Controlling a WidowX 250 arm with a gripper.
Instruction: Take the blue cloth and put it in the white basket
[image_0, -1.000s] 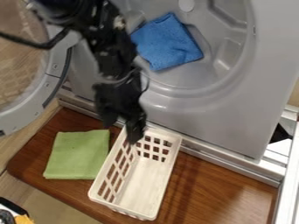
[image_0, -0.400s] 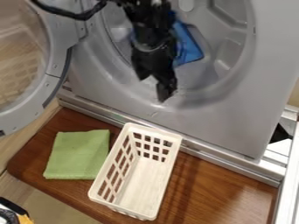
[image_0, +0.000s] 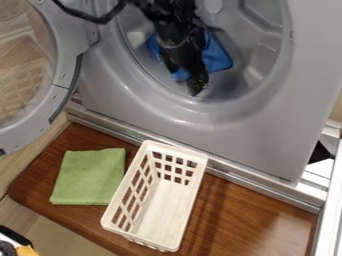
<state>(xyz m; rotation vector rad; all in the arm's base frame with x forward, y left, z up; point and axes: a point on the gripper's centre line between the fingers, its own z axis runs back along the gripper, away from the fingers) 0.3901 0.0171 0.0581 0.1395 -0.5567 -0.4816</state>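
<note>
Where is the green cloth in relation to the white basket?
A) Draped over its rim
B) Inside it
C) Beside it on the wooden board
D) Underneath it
C: the green cloth lies folded on the wooden board, next to the long slotted side of the white basket.

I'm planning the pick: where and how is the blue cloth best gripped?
I'd probably pinch the blue cloth by its picture-right corner, coming in through the round opening: it lies spread out, and that corner shows beside the hand.
</note>
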